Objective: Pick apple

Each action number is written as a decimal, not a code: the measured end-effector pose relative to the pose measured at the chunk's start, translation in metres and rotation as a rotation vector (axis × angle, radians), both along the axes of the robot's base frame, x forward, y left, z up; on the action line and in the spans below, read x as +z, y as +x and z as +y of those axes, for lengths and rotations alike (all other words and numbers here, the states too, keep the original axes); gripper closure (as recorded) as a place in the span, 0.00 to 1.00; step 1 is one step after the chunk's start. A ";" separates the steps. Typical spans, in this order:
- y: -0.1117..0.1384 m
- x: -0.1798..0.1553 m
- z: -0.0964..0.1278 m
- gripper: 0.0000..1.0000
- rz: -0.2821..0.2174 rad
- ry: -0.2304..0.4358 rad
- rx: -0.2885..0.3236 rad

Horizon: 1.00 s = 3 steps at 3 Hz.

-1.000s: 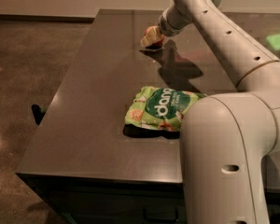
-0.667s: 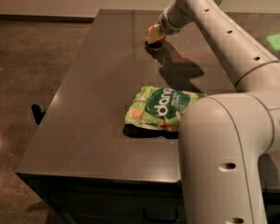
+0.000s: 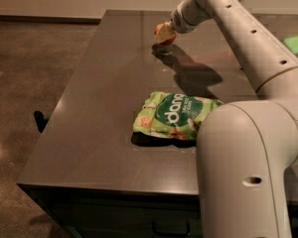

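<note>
The apple point(image 3: 168, 38) is small and red, at the far middle of the dark table point(image 3: 99, 133). My gripper point(image 3: 164, 33) is shut on the apple and holds it a little above the tabletop, with its shadow on the surface just below. The pale fingers point(image 3: 163, 32) cover most of the apple's right side. My arm reaches in from the right.
A green snack bag point(image 3: 176, 115) lies flat in the middle of the table, nearer than the apple. The table's left edge point(image 3: 64, 95) and front edge drop to a brown floor. My arm's white base point(image 3: 243, 182) fills the near right.
The gripper with the apple has risen slightly and shifted a little away from the tabletop; its shadow now shows apart from it. The snack bag has not moved.
</note>
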State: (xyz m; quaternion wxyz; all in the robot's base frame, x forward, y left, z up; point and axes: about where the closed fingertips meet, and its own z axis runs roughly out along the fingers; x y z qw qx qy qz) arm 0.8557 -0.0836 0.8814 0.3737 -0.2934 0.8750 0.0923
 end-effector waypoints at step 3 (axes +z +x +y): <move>-0.082 0.092 0.000 1.00 -0.112 0.015 0.245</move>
